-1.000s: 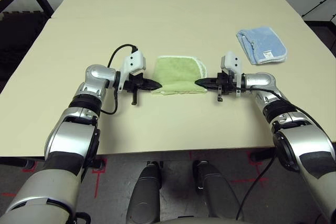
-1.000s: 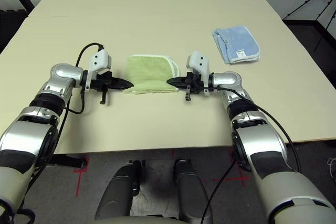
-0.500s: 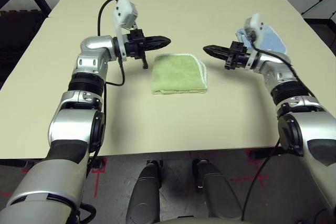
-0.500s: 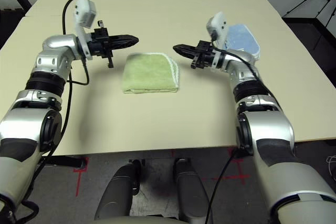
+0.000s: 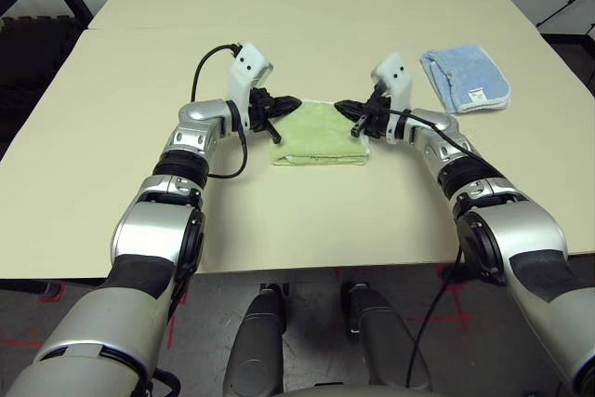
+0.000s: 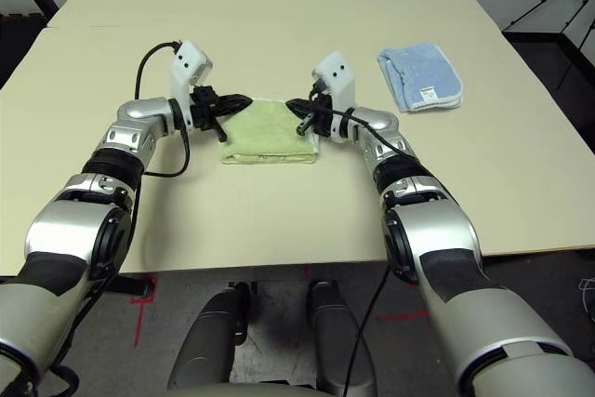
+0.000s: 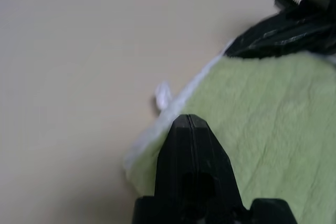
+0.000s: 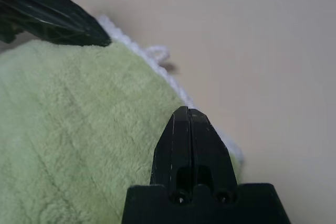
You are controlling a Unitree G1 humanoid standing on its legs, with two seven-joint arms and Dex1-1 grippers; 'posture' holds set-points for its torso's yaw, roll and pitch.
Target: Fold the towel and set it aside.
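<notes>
The left claw (image 5: 290,100) is seen closed, its two black fingers pressed together with nothing between them, its tip poised over the far left corner of the towel (image 5: 319,134). The right claw (image 5: 340,105) is likewise closed and empty, its tip over the far right corner, so that the two tips are pointed toward each other across the towel's far edge (whether either touches the cloth cannot be told).

The towel is laid folded into a compact rectangle near the middle of the surface (image 5: 307,16), light green terry with white stitched edging along its far and right sides; a small white loop (image 7: 162,96) is seen at the far edge. A smaller folded light blue cloth (image 5: 465,80) is lying well apart to the right.

The surface is pale beige and wide. A dark floor (image 5: 19,72) is visible beyond its edges.
</notes>
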